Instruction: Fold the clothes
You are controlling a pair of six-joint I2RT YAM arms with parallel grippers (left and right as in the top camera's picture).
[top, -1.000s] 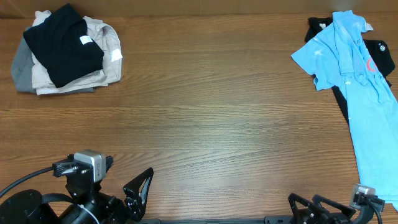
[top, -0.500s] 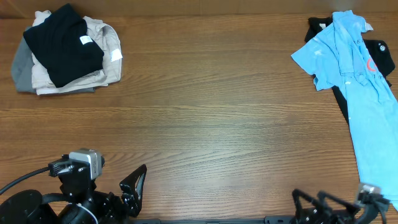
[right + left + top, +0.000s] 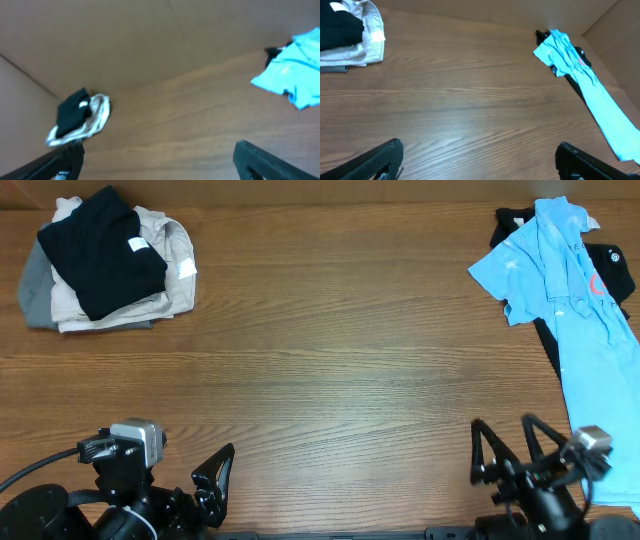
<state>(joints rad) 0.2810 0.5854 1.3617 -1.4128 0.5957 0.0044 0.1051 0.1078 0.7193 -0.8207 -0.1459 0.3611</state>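
A: Black jaws at the near edge: left gripper point(image 3: 479, 146) at seven o'clock, right gripper point(image 3: 503, 430) at five, both spread wide and empty over the wooden table point(image 3: 330, 360).

B: And the clothes?

A: Far side. Folded black shirt point(image 3: 105, 250) atop a beige pile point(image 3: 165, 290) at ten o'clock, light blue polo point(image 3: 575, 310) sprawled at two.

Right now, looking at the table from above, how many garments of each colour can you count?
Light blue: 1, the light blue polo
Black: 2, the black shirt at far left and the black garment under the polo
Beige: 1, the beige garment
Grey: 1, the grey garment
Total: 5 in view; folds may hide more.
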